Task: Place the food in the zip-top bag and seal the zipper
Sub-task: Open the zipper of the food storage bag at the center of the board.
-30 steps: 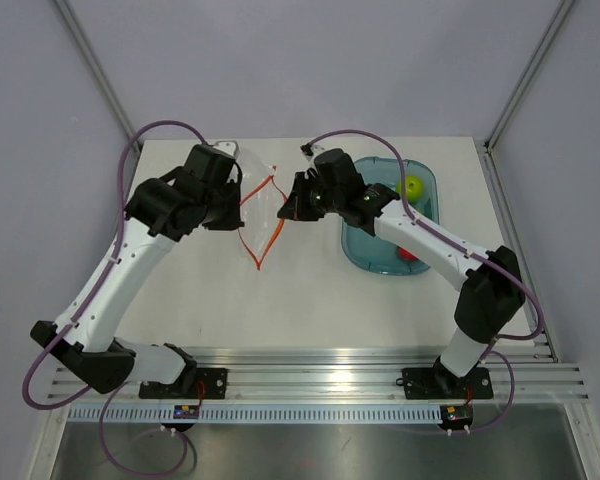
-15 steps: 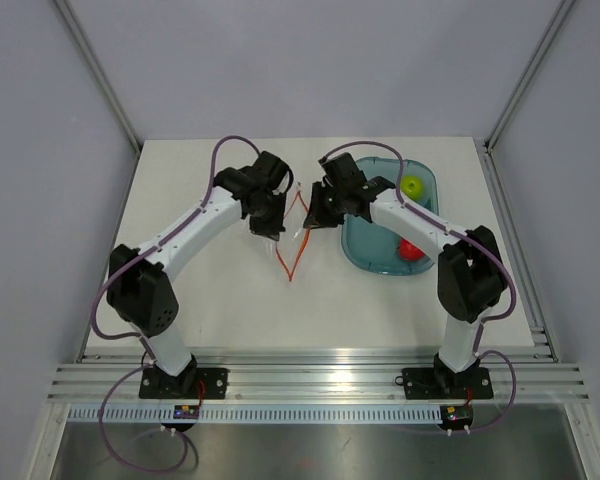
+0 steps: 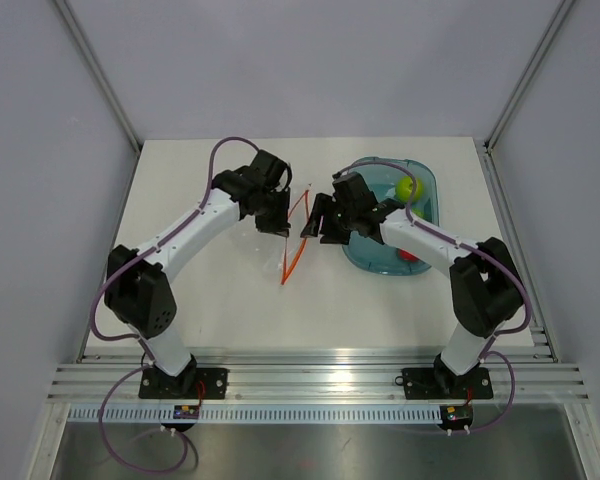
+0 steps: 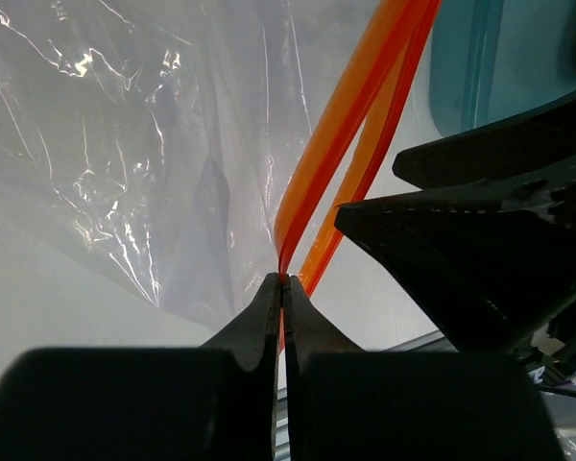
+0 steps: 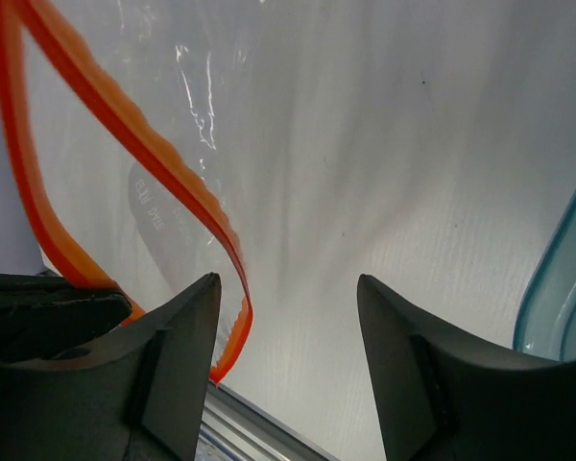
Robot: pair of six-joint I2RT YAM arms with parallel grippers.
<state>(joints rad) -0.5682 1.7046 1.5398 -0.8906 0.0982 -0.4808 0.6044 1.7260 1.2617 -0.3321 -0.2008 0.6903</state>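
Firmly pinched the zipper (image 4: 350, 125) of the zip-top bag (image 4: 125, 144) between the closed jaws of the left gripper (image 4: 282, 288).
Had the right gripper (image 5: 288, 317) spread apart and empty, just beside the orange strip's loop; green apple (image 3: 410, 187) and red fruit (image 3: 408, 254) lying in the teal tray (image 3: 365, 255). Showed faint grey print on the bag film, too small to read.

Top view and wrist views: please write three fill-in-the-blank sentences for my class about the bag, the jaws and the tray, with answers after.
1. The zipper pinched in the left gripper is ____ in colour.
2. The jaws of the right gripper stand ____, with nothing between them.
3. The tray holding the green apple lies on the robot's ____ side.

Missing words: orange; open; right.
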